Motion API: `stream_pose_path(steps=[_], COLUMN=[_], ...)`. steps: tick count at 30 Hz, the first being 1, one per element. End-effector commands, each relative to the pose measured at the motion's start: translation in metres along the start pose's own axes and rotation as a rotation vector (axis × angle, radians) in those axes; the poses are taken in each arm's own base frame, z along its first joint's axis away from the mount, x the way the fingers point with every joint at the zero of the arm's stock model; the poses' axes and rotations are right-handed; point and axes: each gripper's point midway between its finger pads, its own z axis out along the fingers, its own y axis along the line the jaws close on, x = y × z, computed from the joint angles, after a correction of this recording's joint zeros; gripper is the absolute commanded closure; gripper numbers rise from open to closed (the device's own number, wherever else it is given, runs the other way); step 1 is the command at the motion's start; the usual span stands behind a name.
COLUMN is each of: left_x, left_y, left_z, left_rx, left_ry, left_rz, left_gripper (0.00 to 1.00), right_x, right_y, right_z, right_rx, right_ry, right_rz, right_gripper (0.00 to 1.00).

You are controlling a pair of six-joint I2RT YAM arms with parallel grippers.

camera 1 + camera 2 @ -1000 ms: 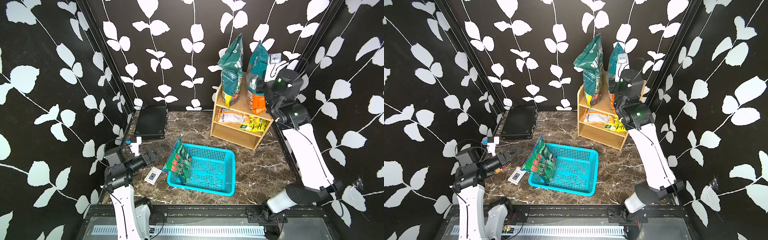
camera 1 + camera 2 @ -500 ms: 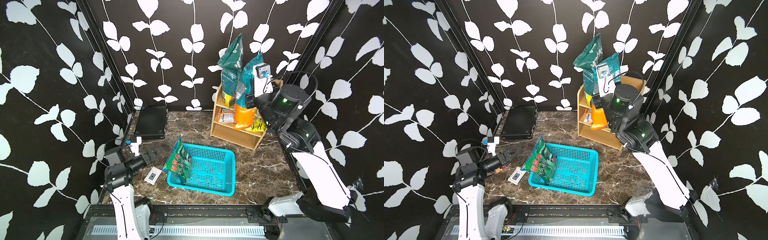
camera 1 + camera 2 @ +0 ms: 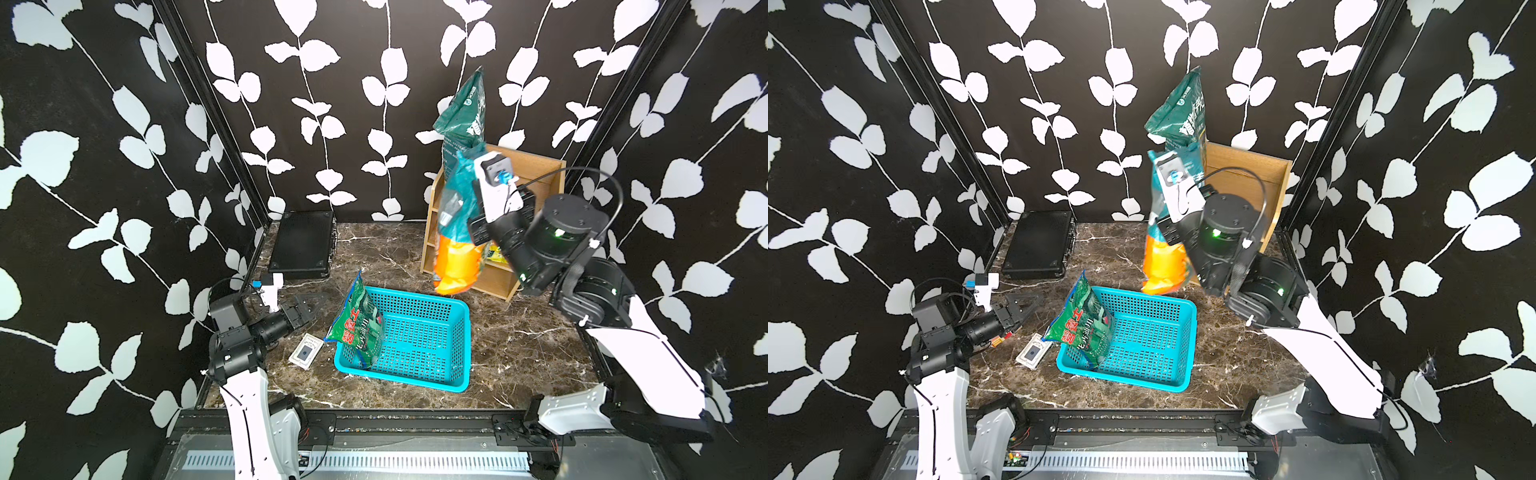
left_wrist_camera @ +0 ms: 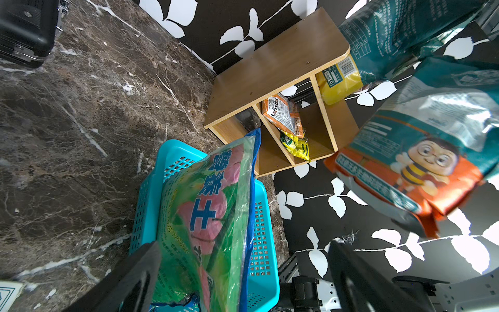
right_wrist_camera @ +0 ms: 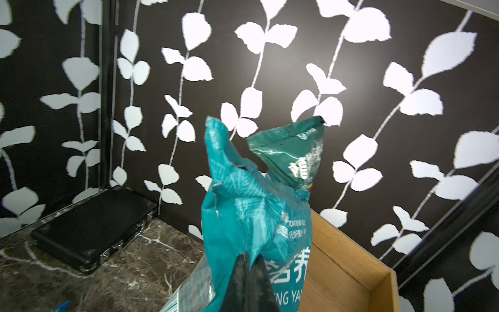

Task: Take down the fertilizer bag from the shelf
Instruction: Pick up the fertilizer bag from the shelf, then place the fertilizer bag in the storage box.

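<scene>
Teal-and-orange fertilizer bag hangs in the air off the wooden shelf, which stands at the far right. In both top views its orange bottom shows by the far right corner of the blue perforated basket. The right gripper is pinched tight on the bag's upper part. A second teal bag stands on the shelf's top tier. The left gripper hovers low at the near left, jaws spread wide and empty, facing a green bag that leans in the basket's left end.

Orange packet in the shelf: "Umax". Green bag in the blue basket: "土". Teal fertilizer bag: "养", "NG YA".
</scene>
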Motion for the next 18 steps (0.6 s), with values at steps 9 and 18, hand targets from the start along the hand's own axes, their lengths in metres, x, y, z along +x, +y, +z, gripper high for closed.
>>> stream_pose_path(steps=[9, 18], left_x=[0.001, 0.001], left_y=[-0.001, 0.000], left_z=[0.000, 0.000], left_rx=[0.019, 0.017], left_ry=[0.007, 0.006], left_rz=[0.014, 0.010], left_gripper=[0.01, 0.01], right_x=[-0.018, 0.018], right_y=[0.045, 0.097], right_z=[0.016, 0.040], right_rx=[-0.059, -0.147], right_ry=[-0.142, -0.094], right_rz=[0.175, 0.197], right_gripper=[1.00, 1.00])
